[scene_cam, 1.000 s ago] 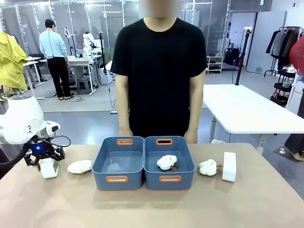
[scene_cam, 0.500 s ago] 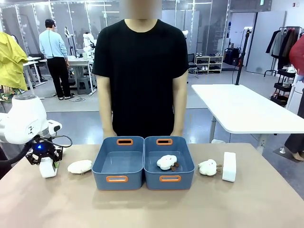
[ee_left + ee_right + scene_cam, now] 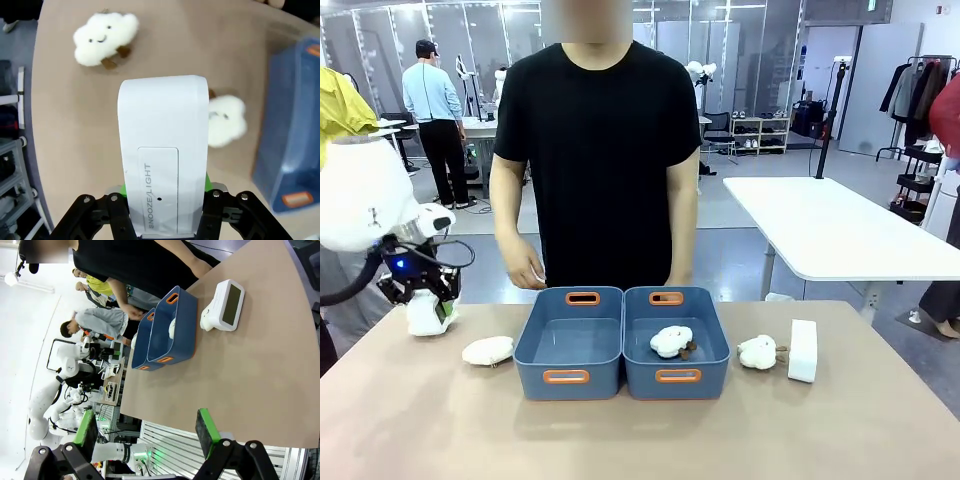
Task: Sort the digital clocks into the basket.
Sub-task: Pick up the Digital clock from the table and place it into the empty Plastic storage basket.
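Note:
My left gripper [image 3: 423,300] is shut on a white digital clock [image 3: 426,314] and holds it above the table's left end. In the left wrist view that clock [image 3: 163,150], printed "SNOOZE/LIGHT", stands between the green pads [image 3: 209,182]. The second white clock [image 3: 802,350] stands on edge at the right, also seen as the clock [image 3: 228,304] with its screen showing. Two blue baskets sit side by side at the middle: the left basket [image 3: 536,345] is empty and the right basket [image 3: 717,345] holds a plush toy [image 3: 671,342]. My right gripper [image 3: 146,427] is open, off the table's near edge.
A plush toy [image 3: 488,350] lies left of the baskets and another [image 3: 758,352] leans beside the second clock. Two cloud plushes [image 3: 105,32] [image 3: 226,120] lie near the held clock. A person stands at the far side with a hand [image 3: 533,272] near the left basket's far rim.
My left gripper has risen with the clock off the table. The person has stepped to the left and brought a hand toward the left basket.

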Controlling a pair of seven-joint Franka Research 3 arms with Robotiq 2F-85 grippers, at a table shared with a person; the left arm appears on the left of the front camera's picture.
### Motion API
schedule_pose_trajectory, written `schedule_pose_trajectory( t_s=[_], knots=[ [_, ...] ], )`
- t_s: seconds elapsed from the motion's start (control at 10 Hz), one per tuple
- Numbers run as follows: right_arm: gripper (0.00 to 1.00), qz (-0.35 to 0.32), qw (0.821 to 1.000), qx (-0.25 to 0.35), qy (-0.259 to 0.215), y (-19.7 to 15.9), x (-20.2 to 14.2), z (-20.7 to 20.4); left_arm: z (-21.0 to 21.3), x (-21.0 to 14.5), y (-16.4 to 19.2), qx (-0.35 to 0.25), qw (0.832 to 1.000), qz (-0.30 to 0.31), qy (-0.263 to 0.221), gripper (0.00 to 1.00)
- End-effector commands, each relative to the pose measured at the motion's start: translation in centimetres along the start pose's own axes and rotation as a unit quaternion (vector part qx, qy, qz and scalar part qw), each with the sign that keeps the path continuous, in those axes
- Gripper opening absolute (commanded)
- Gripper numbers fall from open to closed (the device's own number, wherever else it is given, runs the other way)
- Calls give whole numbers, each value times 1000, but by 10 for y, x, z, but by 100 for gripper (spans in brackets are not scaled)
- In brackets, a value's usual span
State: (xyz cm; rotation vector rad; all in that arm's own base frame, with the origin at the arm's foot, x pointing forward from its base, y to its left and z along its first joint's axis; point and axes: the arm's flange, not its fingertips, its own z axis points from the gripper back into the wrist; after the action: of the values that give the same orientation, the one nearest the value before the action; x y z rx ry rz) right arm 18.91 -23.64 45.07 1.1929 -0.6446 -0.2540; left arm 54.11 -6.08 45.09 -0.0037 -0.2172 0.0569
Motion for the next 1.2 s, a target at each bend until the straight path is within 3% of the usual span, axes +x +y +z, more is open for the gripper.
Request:
schedule_pose_trajectory(
  t_s=[0.0,0.2,1.1],
  knots=[
    [100,5,1000,5,-1,2,-1,0,11,-17,-25,-4,999,-31,11,33],
    [100,5,1000,5,-1,2,-1,0,21,-37,-63,5,999,-48,2,33],
    [100,5,1000,5,-1,2,-1,0,22,-28,-57,-3,999,-49,9,33]
  ],
)
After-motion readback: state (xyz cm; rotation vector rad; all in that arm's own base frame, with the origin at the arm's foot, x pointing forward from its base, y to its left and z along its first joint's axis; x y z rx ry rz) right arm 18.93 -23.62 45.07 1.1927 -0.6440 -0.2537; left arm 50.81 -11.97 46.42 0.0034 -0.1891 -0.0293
